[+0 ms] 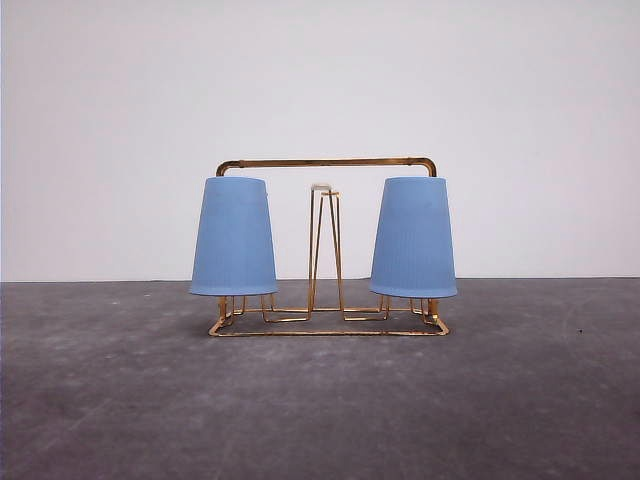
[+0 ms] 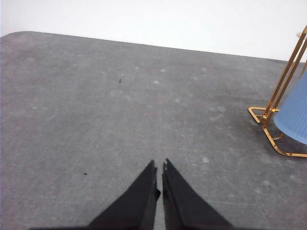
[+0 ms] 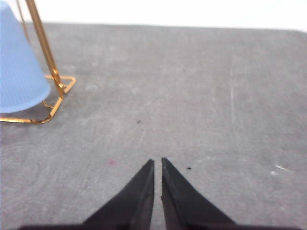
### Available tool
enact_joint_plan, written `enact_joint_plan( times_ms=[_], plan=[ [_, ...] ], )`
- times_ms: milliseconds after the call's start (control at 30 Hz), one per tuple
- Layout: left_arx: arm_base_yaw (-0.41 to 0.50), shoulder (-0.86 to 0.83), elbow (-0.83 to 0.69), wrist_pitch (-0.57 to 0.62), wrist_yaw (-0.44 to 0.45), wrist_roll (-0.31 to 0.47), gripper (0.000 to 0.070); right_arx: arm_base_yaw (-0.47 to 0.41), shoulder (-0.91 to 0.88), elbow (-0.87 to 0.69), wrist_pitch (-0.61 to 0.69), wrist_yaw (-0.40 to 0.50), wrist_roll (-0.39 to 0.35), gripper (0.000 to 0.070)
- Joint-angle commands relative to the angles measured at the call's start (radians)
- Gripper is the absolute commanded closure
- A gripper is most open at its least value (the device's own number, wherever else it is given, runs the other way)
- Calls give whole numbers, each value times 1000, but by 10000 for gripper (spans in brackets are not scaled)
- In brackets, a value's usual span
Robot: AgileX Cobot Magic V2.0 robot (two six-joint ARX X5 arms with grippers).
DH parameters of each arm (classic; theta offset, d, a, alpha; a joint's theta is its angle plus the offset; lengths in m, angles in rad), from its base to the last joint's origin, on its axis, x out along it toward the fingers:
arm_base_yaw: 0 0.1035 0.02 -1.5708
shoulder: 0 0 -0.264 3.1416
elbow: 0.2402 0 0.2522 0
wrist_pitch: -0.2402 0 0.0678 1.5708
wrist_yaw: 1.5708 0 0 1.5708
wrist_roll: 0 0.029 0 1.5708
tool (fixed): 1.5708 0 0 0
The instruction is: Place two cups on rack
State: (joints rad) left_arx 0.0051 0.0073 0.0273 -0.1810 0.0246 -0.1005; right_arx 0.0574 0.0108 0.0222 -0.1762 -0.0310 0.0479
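Two light blue ribbed plastic tumblers, inverted on a gold wire rack (image 1: 327, 162) at mid-bench: left cup (image 1: 234, 238) over the left prongs, right cup (image 1: 413, 239) over the right prongs; centre white-tipped prong pair (image 1: 323, 250) bare. Grey mottled bench (image 1: 320, 410). Left gripper (image 2: 159, 165): black jaws pressed together, holding nothing, above bench. Right gripper (image 3: 158, 162): jaws likewise nearly touching.

left gripper (image 2: 159, 165): two matte black, smooth tapered wedge fingers | right gripper (image 3: 158, 163): same black pointed wedge fingers, unmarked
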Motion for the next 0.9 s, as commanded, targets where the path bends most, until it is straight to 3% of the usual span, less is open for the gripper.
enact_joint_plan(
  times_ms=[0, 300, 867],
  plan=[
    [1, 1, -13, -6, 0, -5, 700, -3, -8, -11, 44, -9, -13, 677],
    [1, 0, -12, -6, 0, -5, 700, -3, -7, -10, 152, -5, -13, 677],
    [1, 0, -12, -6, 0, -5, 700, -3, -7, -10, 154, -5, -13, 677]
  ],
)
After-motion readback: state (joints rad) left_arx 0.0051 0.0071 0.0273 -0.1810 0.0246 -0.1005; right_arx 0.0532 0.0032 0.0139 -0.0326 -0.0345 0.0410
